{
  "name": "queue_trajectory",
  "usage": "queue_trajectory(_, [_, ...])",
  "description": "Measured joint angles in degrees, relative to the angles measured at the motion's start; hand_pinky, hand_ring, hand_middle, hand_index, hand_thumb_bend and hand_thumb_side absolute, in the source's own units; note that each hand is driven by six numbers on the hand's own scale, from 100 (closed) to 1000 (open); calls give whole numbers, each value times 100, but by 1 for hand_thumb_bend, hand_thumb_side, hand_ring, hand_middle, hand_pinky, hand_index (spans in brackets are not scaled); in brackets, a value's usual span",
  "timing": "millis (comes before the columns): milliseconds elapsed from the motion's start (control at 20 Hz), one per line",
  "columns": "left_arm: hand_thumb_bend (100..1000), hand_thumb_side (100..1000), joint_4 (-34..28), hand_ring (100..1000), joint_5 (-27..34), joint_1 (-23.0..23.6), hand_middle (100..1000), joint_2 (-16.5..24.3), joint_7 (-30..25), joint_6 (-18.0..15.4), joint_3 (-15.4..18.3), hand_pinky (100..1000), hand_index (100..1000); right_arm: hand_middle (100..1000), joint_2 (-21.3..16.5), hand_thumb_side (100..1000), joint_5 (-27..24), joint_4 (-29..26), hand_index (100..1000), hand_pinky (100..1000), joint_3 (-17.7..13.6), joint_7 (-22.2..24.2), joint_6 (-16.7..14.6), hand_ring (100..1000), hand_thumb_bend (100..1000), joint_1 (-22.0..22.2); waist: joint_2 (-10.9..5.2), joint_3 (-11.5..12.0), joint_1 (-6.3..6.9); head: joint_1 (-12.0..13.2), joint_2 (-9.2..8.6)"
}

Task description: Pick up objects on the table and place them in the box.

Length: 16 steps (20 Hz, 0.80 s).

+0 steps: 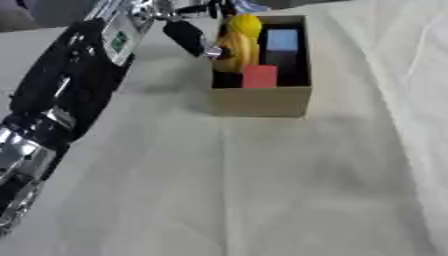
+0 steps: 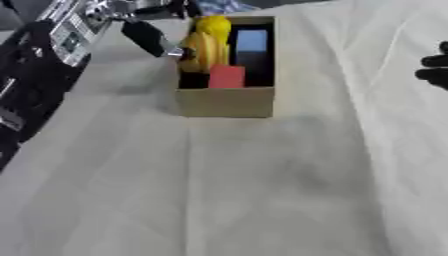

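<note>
While the left hand (image 1: 194, 37) pinches it, the yellow object (image 1: 239, 45) stands lengthwise along the box (image 1: 261, 102).

1. The left arm (image 1: 61, 95) runs off the left and lower edges of the left eye view, so its upper part is not seen.
2. The left hand (image 1: 188, 35) is blurred at the box's (image 1: 262, 102) far left corner; whether its fingers hold the yellow object (image 1: 241, 45) cannot be told.
3. The yellow object is blurred and its shape is unclear; its lower part is hidden behind the red block (image 1: 260, 76).
4. The blue block's (image 1: 282, 40) lower part sinks into the box's dark interior.
5. The right hand (image 2: 435, 67) is cut off by the right edge of the right eye view; only dark fingertips show.
</note>
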Motion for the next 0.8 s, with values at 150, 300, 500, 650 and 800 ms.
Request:
queue_trajectory(150, [327, 601, -631, 712, 533, 484, 698, 382, 289, 315, 87, 783, 841, 745, 0, 677, -2, 0, 874, 882, -8, -20, -16, 775, 100, 18, -64, 102, -32, -86, 91])
queue_trajectory(300, [294, 634, -1380, 702, 1155, 1100, 688, 793, 613, 754, 259, 779, 841, 748, -1, 672, -9, 0, 875, 883, -33, -34, -29, 776, 100, 18, -125, 190, -77, -178, 141])
queue_trajectory(500, [278, 670, -2476, 699, 2049, 2056, 677, 1123, 1257, 1394, 682, 778, 827, 750, -1, 665, -47, 0, 876, 885, -36, -57, -33, 778, 100, 8, -181, 282, -160, -269, 163])
queue_trajectory(650, [268, 708, -3197, 700, 2599, 2853, 674, 1245, 1782, 1913, 1034, 777, 828, 754, 3, 668, -51, 0, 877, 888, -43, -81, -31, 781, 100, -2, -185, 356, -238, -361, 166])
queue_trajectory(800, [262, 726, -3682, 695, 3083, 3491, 668, 1255, 2171, 2248, 1341, 772, 828, 760, 18, 667, -52, 0, 878, 888, -74, -110, -26, 785, 100, 6, -188, 387, -305, -461, 166])
